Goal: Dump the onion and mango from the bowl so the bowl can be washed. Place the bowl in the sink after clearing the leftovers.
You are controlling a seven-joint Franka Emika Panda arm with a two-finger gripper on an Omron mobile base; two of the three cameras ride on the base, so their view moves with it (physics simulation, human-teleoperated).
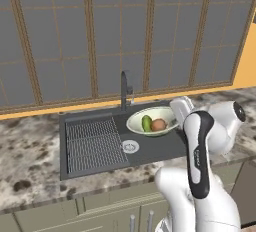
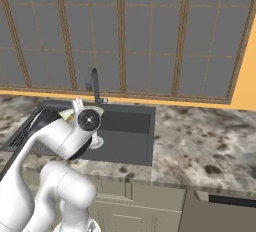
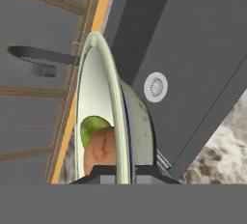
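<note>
Above the dark sink (image 1: 150, 148), the robot's gripper (image 3: 126, 172) pinches the rim of the pale bowl (image 1: 165, 114), fingers closed on either side of its wall. The bowl hangs over the basin near the faucet (image 1: 124, 88) with both leftovers in it — the green mango (image 1: 146, 123) and the reddish onion (image 1: 158, 124) lie touching. By my reading, the dumping is not yet done, and neither is setting the bowl down. The left base view shows the bowl's 2 contents plainly; the hand view adds the grip itself and the silver drain (image 3: 156, 87) — while in the right base view the arm hides most of the bowl.
</note>
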